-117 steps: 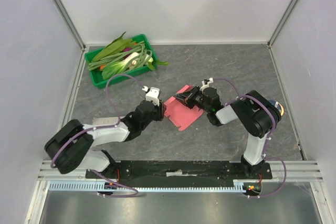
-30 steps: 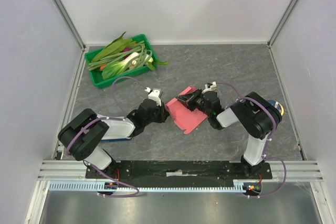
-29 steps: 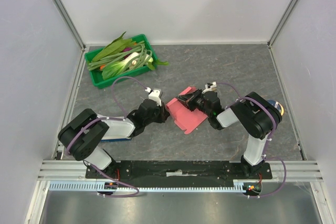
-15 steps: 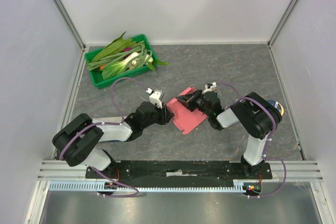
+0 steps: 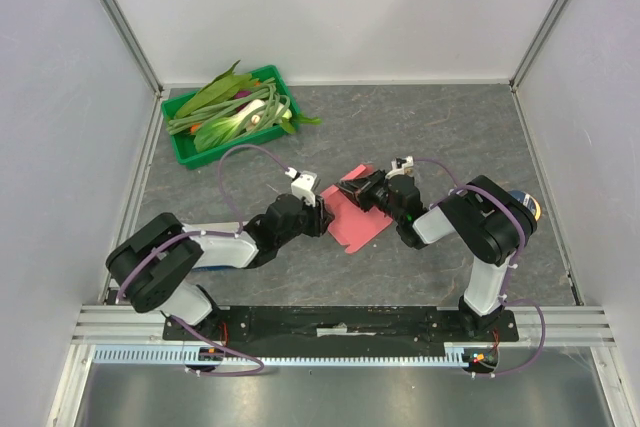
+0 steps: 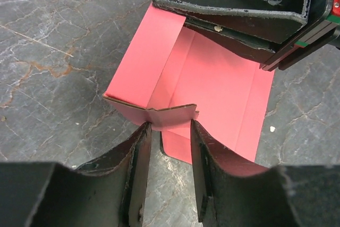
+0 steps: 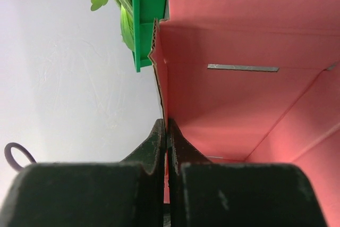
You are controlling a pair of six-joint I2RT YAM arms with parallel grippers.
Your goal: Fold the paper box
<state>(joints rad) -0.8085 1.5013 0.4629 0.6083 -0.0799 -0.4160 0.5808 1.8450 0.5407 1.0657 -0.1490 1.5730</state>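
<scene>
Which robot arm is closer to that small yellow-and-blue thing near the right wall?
Right. The right arm bends directly beside the yellow-and-blue thing, partly hiding it. The left arm lies far across the table, on the other side.

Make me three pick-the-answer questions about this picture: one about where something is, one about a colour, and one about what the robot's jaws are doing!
1. Where is the green tray?
A. On the far side, to the left.
B. On the near side, to the right.
C. Right in the middle.

2. What colour is the paper box?
A. Blue.
B. Pink-red.
C. Yellow.

3. How do the right arm's jaws stand?
A. Wide open.
B. Shut on an edge of the paper box.
C. Holding a leaf.

Answers:
1 A, because the top view shows the tray in the far left corner.
2 B, because all three views show pink-red card.
3 B, because the right wrist view shows the jaws pressed together on a wall of the box.
</scene>
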